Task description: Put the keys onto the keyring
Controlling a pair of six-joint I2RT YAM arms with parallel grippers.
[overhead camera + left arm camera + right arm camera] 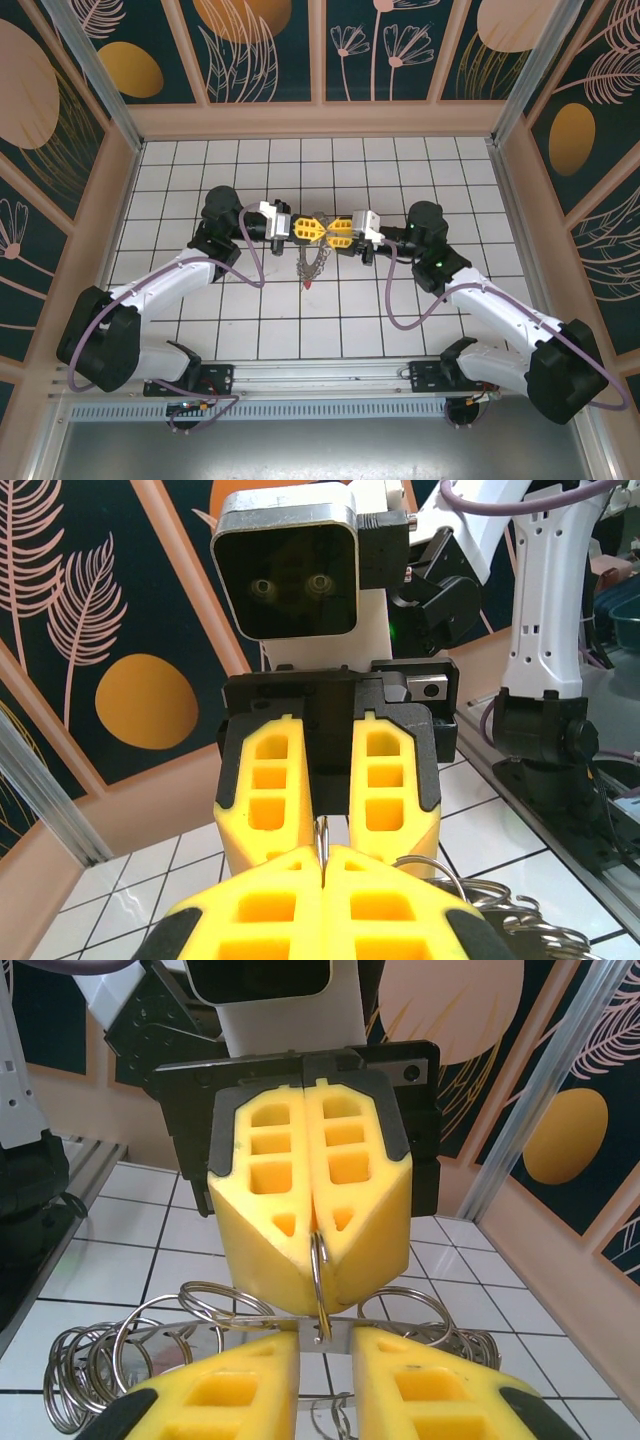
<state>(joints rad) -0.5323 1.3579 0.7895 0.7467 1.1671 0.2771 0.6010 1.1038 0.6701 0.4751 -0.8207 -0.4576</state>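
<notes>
1. Over the middle of the desk (200,180), top view: left claw (312,230) and right claw (333,232) tip to tip, raised off the tiles. Keyring (314,262) hanging as a slack chain below where they meet, red key (308,285) at its lowest end; touching the tiles or just clear, cannot tell. Free tiles on every side, wall panels (120,190) well apart, so ample room to pull back or swing. Purple cables (250,270) looping near both forearms.

2. Left wrist view: left claw pressed fully together, pinching one thin wire loop of the keyring upright between its pads. Right claw straight ahead, very close, its yellow fingers a little apart. Spare coils bunched at lower right.

3. Right wrist view: right claw narrow, a flat sliver of metal between its tips just where the pinched loop comes down. Not gripped; key or ring part, cannot tell. More coils sagging to both sides beneath.

4. Likely trouble: with the tips this close, any sideways drift could knock pad against pad and twist the wire out of the pinch, dropping the whole chain. A pull apart while both hold could bend the loop. Swinging coils could snag a fingertip. Probably best kept slow and along the common line.
</notes>
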